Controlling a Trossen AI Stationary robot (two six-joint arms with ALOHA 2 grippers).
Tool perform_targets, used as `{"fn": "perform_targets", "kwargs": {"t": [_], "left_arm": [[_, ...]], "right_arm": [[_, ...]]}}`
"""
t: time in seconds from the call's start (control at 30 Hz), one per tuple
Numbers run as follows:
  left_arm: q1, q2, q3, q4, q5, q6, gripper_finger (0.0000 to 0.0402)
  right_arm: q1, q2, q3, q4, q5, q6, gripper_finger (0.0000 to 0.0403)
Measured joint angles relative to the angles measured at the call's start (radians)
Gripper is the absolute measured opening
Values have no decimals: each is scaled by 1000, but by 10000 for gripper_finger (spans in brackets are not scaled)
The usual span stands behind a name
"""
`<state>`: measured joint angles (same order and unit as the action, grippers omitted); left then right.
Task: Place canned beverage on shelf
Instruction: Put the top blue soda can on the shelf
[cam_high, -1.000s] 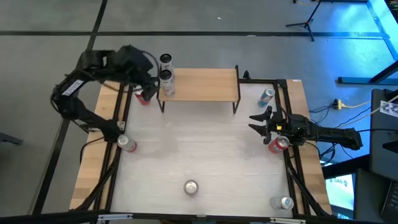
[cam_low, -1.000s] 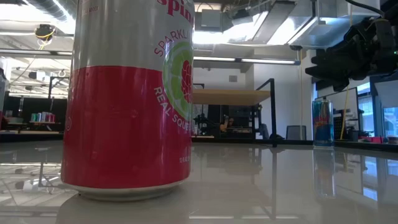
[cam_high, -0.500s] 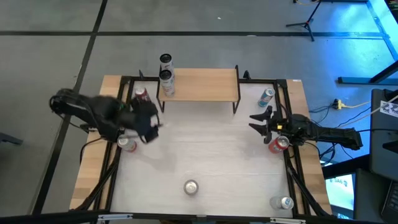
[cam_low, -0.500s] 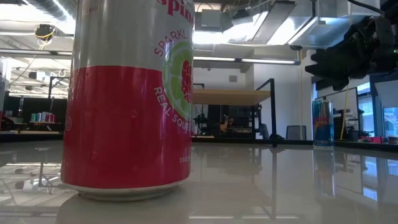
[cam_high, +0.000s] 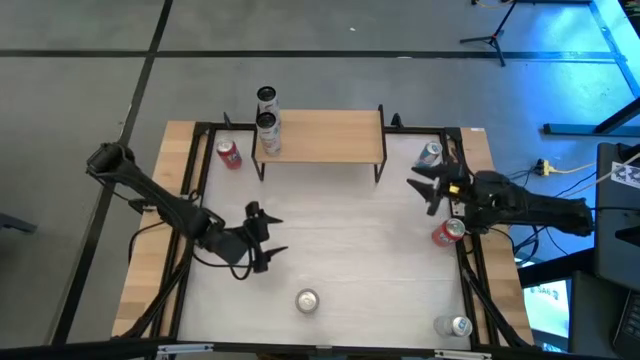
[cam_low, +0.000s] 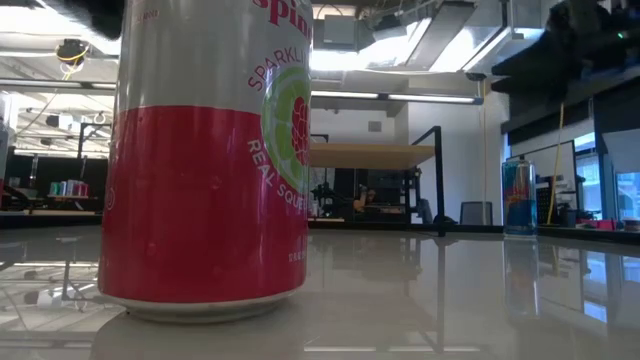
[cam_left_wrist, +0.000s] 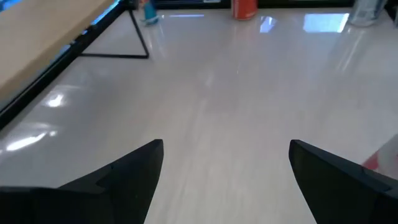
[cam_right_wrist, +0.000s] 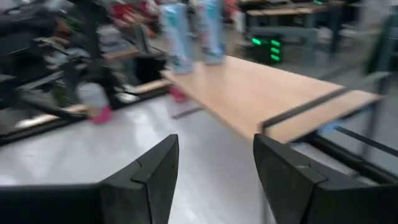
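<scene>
Hovering low over the near-left part of the counter (cam_high: 340, 250), the left gripper (cam_high: 262, 238) had its fingers spread wide with nothing between them. Nearest to it, just ahead toward the front edge, stood the silver-topped can (cam_high: 307, 300), upright on its base; judging by how the jaws were aimed, this looked like the likeliest next pick. Farther along that front edge, well off toward the right corner, another can (cam_high: 456, 326) sat at the frame.

Across the counter, the right gripper (cam_high: 434, 187) hung with its fingers parted and carrying nothing, pointed in toward the shelf (cam_high: 325, 135). Just in front of it, a red can (cam_high: 447, 231) rested by the right rail, and just beyond its tips a blue can (cam_high: 429, 154) stood near the shelf's right legs. Either was within easy reach of that arm, I'd say.

Farthest from both grippers, the shelf carried two cans (cam_high: 268, 133) at its left end, upright, leaving most of the board free. One more red can (cam_high: 229, 153) waited off the shelf's left side, down on the counter.
</scene>
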<state>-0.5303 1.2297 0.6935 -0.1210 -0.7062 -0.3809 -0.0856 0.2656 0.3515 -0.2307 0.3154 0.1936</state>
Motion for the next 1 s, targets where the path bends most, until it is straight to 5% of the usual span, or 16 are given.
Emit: {"fn": "perform_targets", "kwargs": {"t": [0.2, 0.4, 0.63, 1.0], "left_arm": [[9, 0, -210, 329, -28, 75, 337], [9, 0, -377, 571, -17, 86, 337], [9, 0, -426, 619, -10, 50, 337], [9, 0, -426, 633, -6, 49, 337]], "right_arm": [[0, 199, 226, -209, 233, 17, 204], [-25, 408, 465, -483, 340, 63, 204], [-197, 601, 663, -745, 334, 89, 213], [-521, 807, 737, -853, 103, 9, 302]]}}
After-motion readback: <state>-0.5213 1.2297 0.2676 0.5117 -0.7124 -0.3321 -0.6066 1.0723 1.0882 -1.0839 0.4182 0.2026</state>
